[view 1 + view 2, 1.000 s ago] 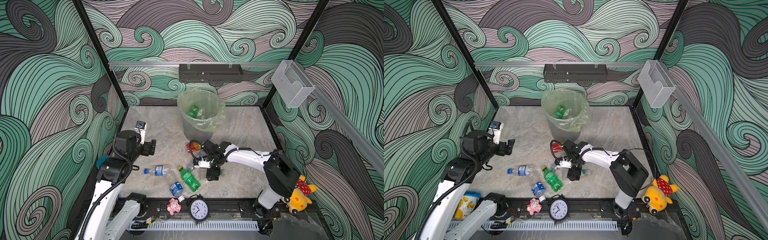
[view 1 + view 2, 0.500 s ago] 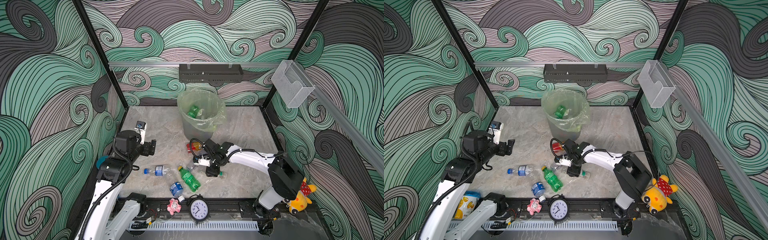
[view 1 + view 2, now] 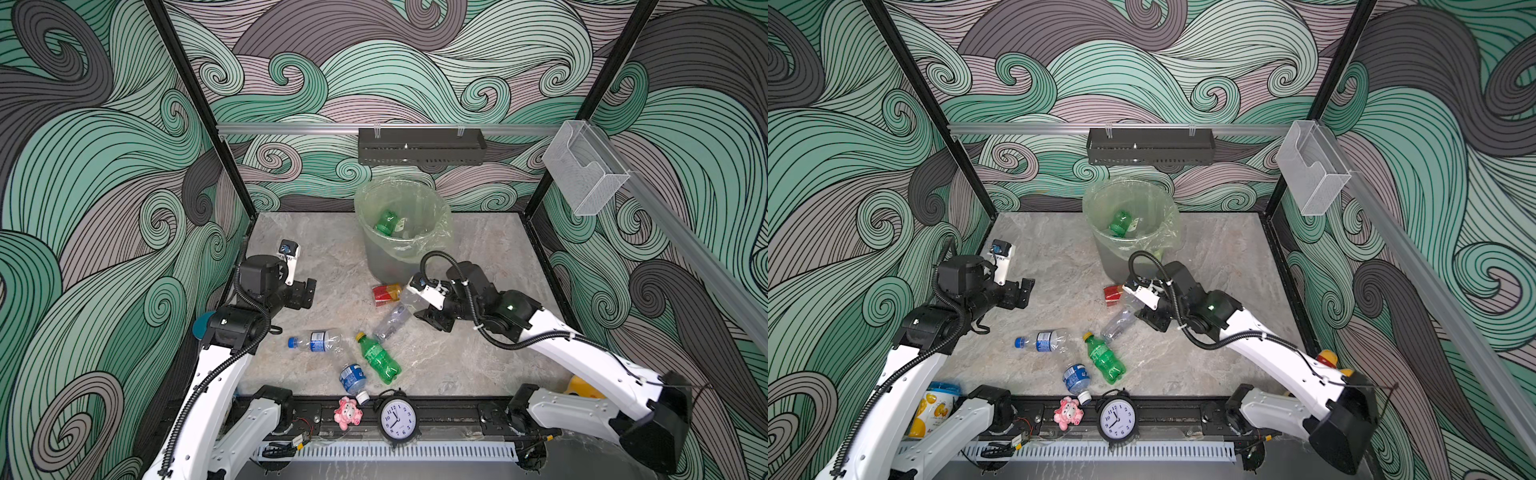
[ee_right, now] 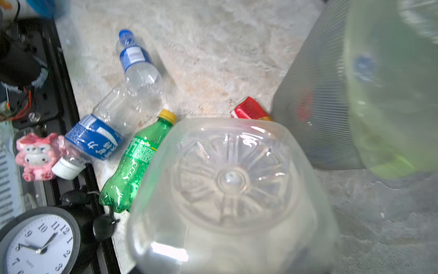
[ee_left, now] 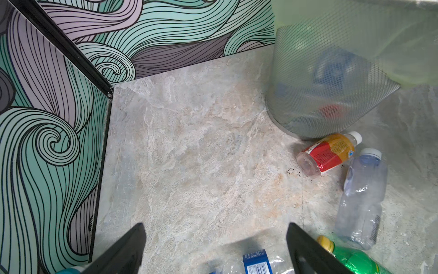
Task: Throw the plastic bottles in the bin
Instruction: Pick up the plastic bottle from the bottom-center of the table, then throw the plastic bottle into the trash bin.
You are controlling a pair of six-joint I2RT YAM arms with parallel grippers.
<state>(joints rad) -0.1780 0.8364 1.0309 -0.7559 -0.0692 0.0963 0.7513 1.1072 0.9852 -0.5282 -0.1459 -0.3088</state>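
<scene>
A: What is changing at the right gripper (image 3: 419, 305)?
B: Its jaws have been closing, and now they are clamping a clear bottle (image 4: 227, 189), lifting it just in front of the bin (image 3: 374, 257), not yet over its rim
A: And the left gripper (image 5: 215, 249)?
B: Hanging spread wide, empty, over the table (image 3: 478, 249)
A: So what is waiting?
B: The red-orange bottle (image 3: 386, 293), the green bottle (image 3: 376, 359) and three clear ones (image 3: 390, 322) are lying loose; one drop is coming, I am guessing

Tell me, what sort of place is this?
Probably a robot test booth: two white robot arms on a front rail, the right pincer gripping a clear bottle; printed swirl walls; a marble-look tabletop with scattered plastic bottles and a lined bin.
</scene>
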